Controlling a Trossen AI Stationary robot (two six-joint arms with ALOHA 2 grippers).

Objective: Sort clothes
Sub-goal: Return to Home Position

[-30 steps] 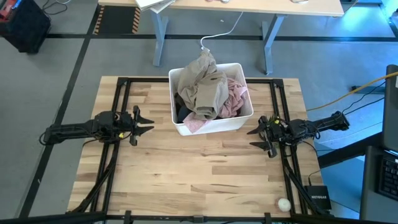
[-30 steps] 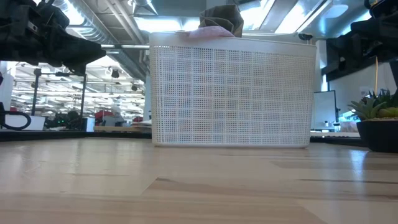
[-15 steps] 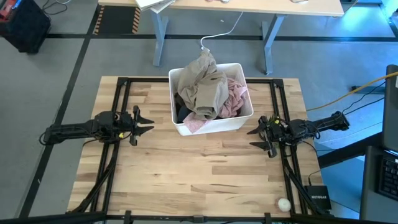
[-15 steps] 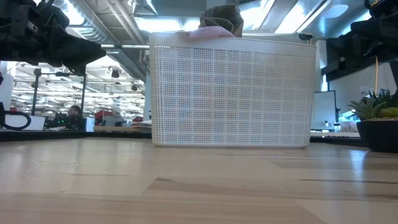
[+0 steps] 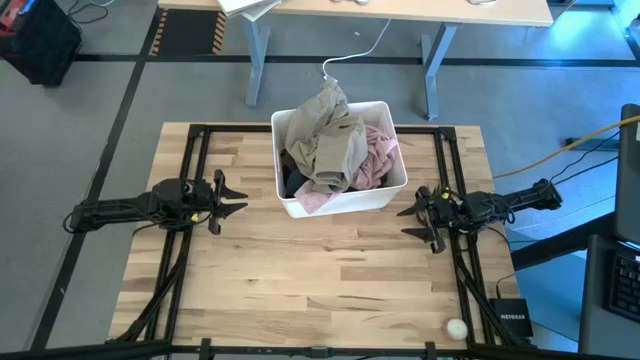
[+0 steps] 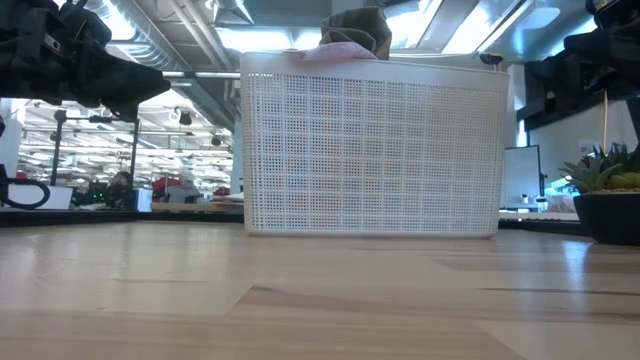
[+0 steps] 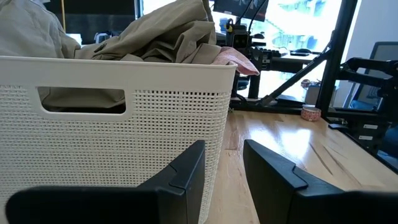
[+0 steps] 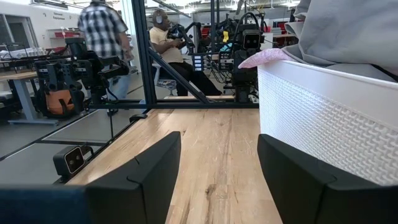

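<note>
A white perforated bin point(image 5: 345, 203) stands at the table's far middle, filled with the clothes. A khaki-beige garment point(image 5: 330, 135) lies on top and rises above the rim. A pale pink one point(image 5: 376, 156) sits toward the right, and a dark one point(image 5: 292, 182) shows at the left wall. My left gripper point(image 5: 240, 204) stands open and level, left of the bin, with nothing between its fingers point(image 7: 186, 168). My right gripper point(image 5: 404, 222) stands open and level, right of the bin's near corner, also with nothing in it point(image 8: 219, 140).
Bare wood point(image 5: 320, 270) stretches in front of the bin. Black frame rails point(image 5: 190, 150) run along both sides of the table. A small white ball point(image 5: 456, 327) and a black box point(image 5: 512, 322) lie at the near right. A potted plant point(image 6: 605, 190) stands right; people point(image 8: 102, 31) are beyond the table.
</note>
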